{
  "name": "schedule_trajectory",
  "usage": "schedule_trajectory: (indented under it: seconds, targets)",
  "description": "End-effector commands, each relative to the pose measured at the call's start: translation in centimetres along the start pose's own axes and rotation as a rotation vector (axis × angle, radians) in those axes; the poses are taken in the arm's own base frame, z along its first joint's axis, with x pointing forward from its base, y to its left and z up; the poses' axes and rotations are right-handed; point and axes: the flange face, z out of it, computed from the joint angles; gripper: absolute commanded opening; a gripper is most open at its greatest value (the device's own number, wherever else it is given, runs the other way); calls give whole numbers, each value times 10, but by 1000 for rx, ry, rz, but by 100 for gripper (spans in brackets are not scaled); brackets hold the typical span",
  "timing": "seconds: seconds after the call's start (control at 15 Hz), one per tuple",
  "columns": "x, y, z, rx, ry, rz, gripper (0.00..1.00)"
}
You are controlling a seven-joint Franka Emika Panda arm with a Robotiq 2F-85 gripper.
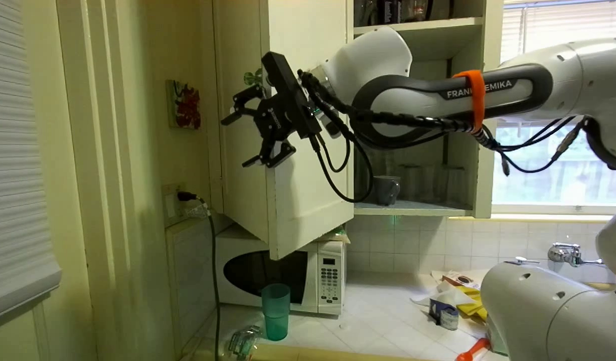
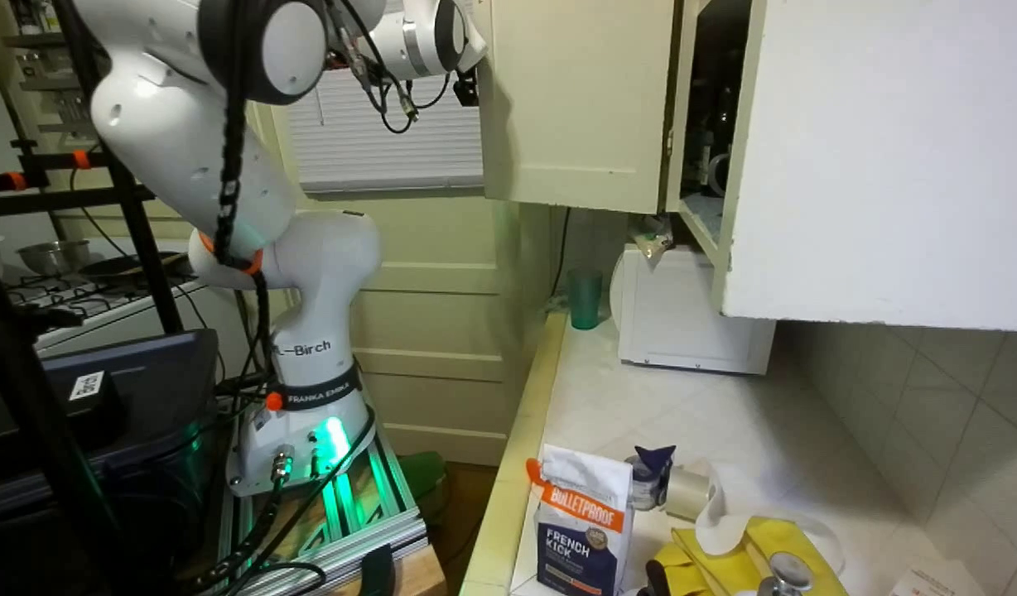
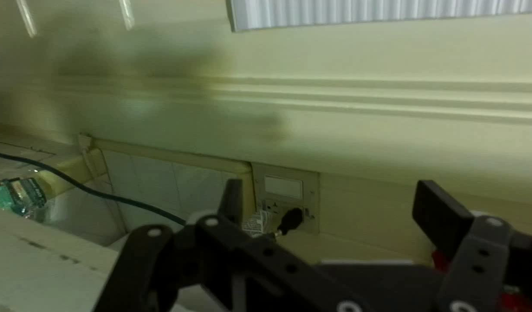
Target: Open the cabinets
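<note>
The cream-white wall cabinets have an open compartment; a grey mug and glasses stand on a shelf. A tall cabinet door stands swung outward; it also shows in an exterior view, and a chipped pale edge, apparently of it, shows in the wrist view. A green round knob shows behind the gripper. My gripper is by the door's free edge, fingers apart, with nothing between them. The wrist view also shows the gripper open, facing the side wall. Whether it touches the door is unclear.
A white microwave sits under the door, with a teal cup in front. A black cord hangs from a wall outlet. A small painting hangs on the side wall. A coffee bag stands on the counter.
</note>
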Motion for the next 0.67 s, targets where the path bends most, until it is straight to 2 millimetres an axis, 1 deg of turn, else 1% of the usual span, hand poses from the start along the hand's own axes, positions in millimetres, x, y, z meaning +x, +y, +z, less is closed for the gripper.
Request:
schedule_trajectory:
  seconds: [0.0,0.13,0.2,0.27,0.4,0.6]
  targets:
    - [21,9,-1,-95,-194,-56,100]
    - [31,12,-5,-158,-276,-105,100]
    - [26,12,9,-128,-173,-69,100]
    - [28,11,6,-125,-213,-67,100]
    - [29,11,2,-116,-211,-69,100]
    - [26,11,7,-131,-178,-74,100]
